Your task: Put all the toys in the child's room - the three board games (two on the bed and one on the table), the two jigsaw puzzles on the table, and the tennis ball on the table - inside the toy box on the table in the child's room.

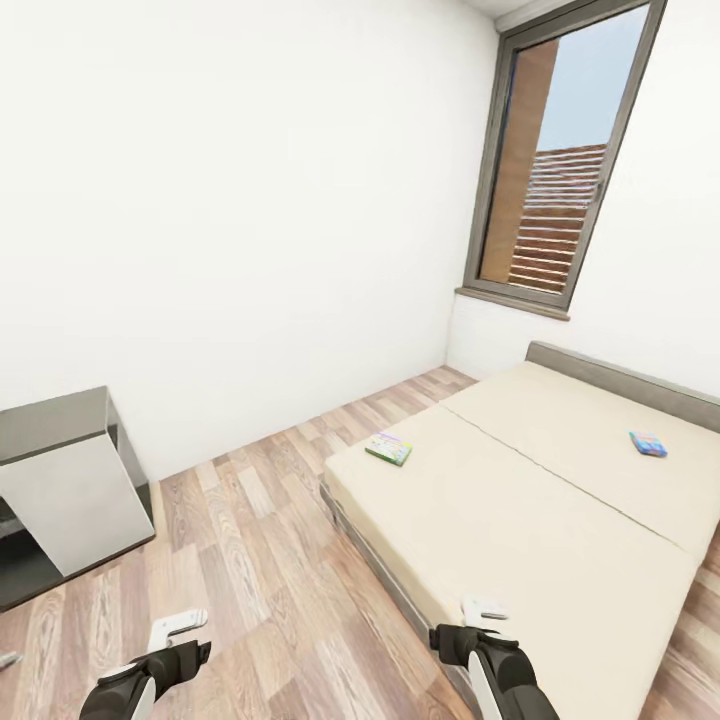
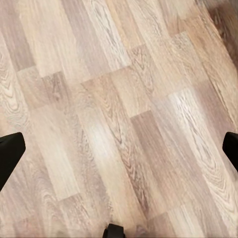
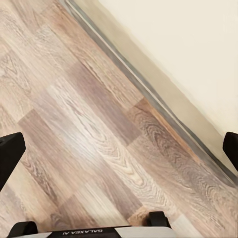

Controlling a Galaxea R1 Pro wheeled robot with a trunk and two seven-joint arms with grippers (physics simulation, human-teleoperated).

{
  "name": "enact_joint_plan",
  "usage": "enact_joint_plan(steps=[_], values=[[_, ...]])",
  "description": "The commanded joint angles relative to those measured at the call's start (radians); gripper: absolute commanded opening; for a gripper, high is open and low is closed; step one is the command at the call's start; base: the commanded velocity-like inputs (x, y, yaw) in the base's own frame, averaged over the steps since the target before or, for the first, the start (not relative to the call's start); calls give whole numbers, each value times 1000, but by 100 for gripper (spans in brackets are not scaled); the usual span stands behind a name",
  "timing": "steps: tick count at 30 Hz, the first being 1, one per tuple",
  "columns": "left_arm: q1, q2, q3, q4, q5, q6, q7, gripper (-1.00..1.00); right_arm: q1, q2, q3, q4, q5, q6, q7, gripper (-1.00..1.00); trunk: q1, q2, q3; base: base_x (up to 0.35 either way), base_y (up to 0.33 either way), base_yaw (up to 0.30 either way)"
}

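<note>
On the bed (image 1: 560, 520), which runs from the window wall toward the robot along the right side of the head view, two of the board games lie flat and well apart: the green-edged board game (image 1: 389, 448) near the mattress corner that juts into the room, and the small blue board game (image 1: 648, 444) farther in, close to the grey headboard (image 1: 630, 382). Neither arm carries anything. The left gripper (image 1: 178, 628) hangs over bare wood-plank floor (image 1: 250, 560) with its jaws spread wide, their dark tips at opposite margins of the left wrist view, and the right gripper (image 1: 485, 607) hangs with jaws likewise apart over the mattress edge, where the right wrist view shows the dark frame strip (image 3: 148, 96) between boards and beige bedding. I judge the step in hand to be the approach to the bed for a first pickup. The green-edged box looks the easier target, so the next move calls for rolling the base forward along the bed's left side until that corner is in reach. Open floor stretches between the bed and the low dark grey unit (image 1: 70, 490) with its white panel at left, giving a fair lane. The bed frame's low edge is what the base must keep off; the blue box would demand a long lean across the mattress.
</note>
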Motion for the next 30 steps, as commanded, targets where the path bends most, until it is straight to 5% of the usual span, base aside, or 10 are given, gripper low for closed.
enact_joint_plan(steps=[1,30], values=[[-1,0,2,-1,0,6,-4,100,-1,1,-1,-1,-2,5,-3,100,1,-2,-3,0,-76,222],[-1,0,2,-1,0,5,-3,100,-1,1,-1,-1,-2,1,-2,100,1,-2,-13,-8,-125,96]])
